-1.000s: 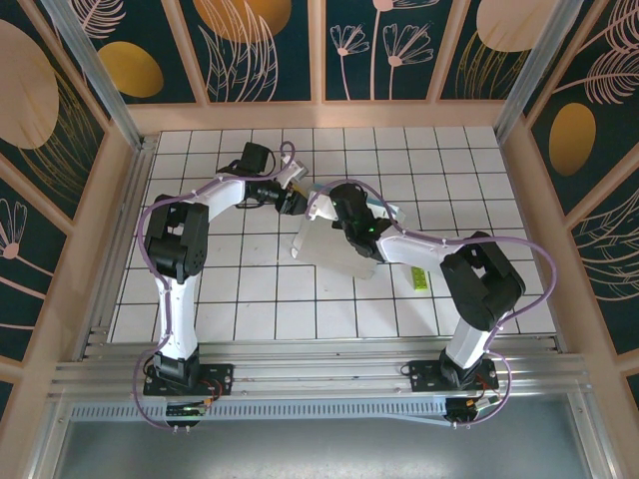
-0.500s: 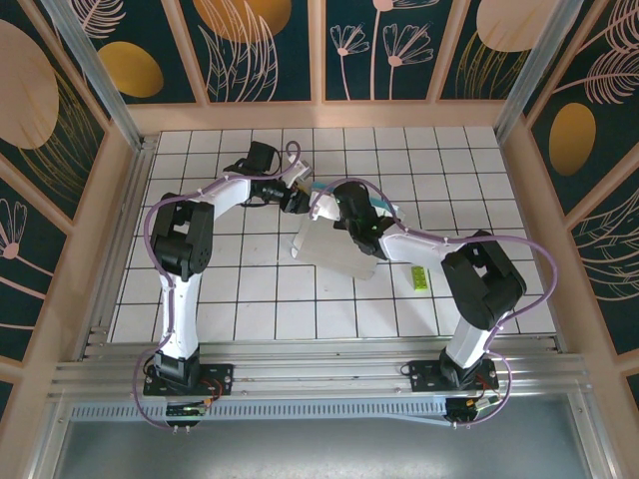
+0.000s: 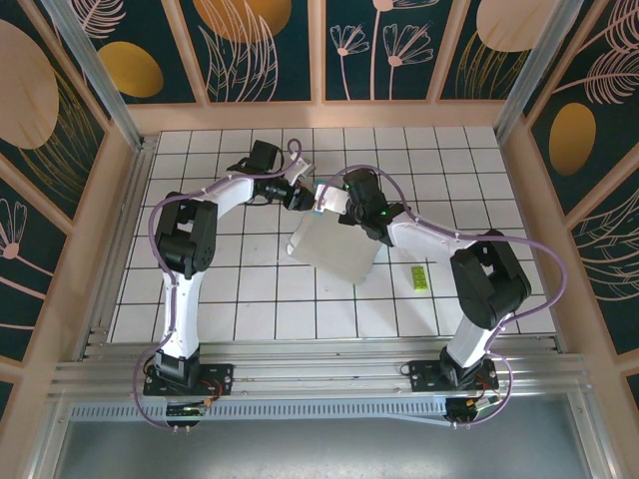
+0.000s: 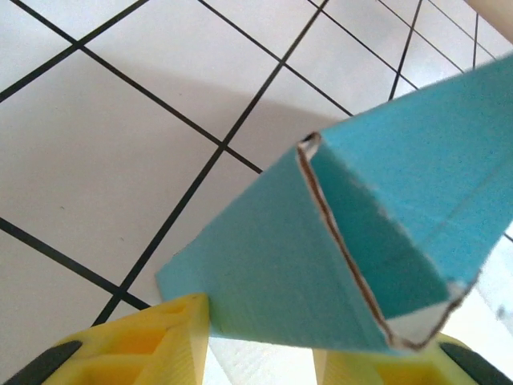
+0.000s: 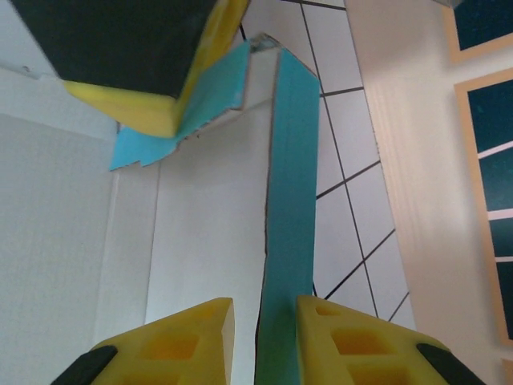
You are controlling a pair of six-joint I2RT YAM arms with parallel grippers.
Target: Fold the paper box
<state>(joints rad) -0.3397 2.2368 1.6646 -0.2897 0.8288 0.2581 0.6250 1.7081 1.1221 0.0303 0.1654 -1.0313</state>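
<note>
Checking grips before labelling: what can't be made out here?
Left wrist view: whether the left gripper pinches the paper box; the bottom edge cuts its fingers off.
Top view: jaws of the right gripper, hidden under its wrist.
Top view: any marking on the yellow-green slip, too small.

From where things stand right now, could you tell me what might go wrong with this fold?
The right end effector straddles the upright teal wall of the paper box with a gap on one side, so the wall may slip free and flop back. The left end effector has a folded corner between its fingers, its edge looking frayed; more squeeze could crush it. Both end effectors work close together and could collide.
</note>
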